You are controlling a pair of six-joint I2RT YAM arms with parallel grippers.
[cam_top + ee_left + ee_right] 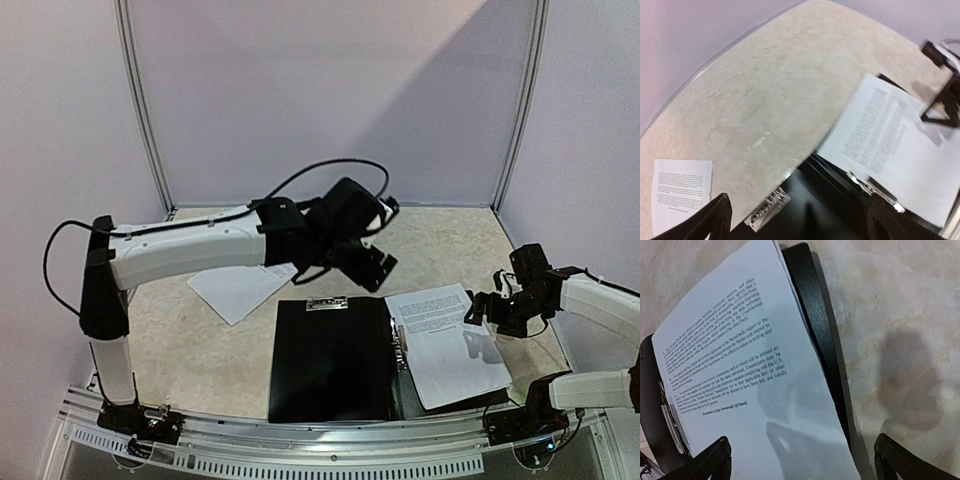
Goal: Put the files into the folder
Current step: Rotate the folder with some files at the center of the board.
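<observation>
Overhead and wrist views of my two arms above the counter (440,235). My left arm reaches from its base at the near left corner, upper link level, wrist bent down and turned over the middle of the counter; its pincer (368,262) hangs spread and holding nothing above the far edge of the folder (330,360), the two fingers (710,220) standing wide apart in the wrist view. My right arm is folded low along the right edge, forearm pointing inward; its pincer (482,310) is likewise spread and empty, just beside the right margin of the files (445,340), with its fingers (900,460) straddling the paper's edge and bare counter. The folder lies open and flat against the near edge, right of the middle, its black left cover bare. The files rest on its right half, slightly skewed, text upward, their inner edge beside the metal clip (403,345) at the spine. A loose sheet (235,290) lies apart on the counter, left of the folder's far corner.
</observation>
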